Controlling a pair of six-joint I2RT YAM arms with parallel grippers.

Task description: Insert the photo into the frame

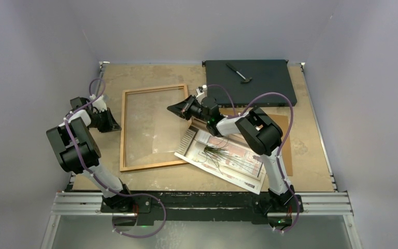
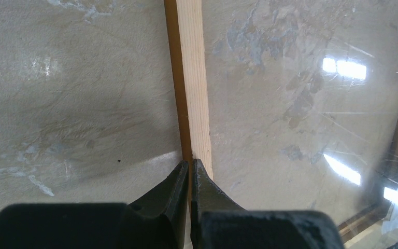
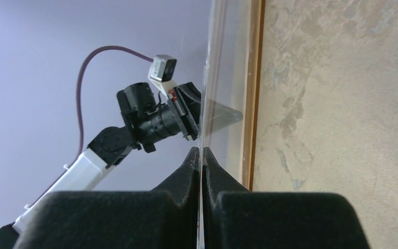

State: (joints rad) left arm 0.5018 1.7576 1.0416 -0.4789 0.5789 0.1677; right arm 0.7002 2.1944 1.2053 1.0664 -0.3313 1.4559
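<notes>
2 grips: L tool frame, R tool pane.

In the top view the left arm is at about 9 o'clock and the right arm at about 3 o'clock. Both are made of chunky black blocks joined by smooth white tubes. A thin purple cable loops along each arm. Each base is black, at 7 and 5 o'clock. A small white camera box rides on the left wrist. The left gripper has two black fingers, rough and pointed like wedges.
</notes>
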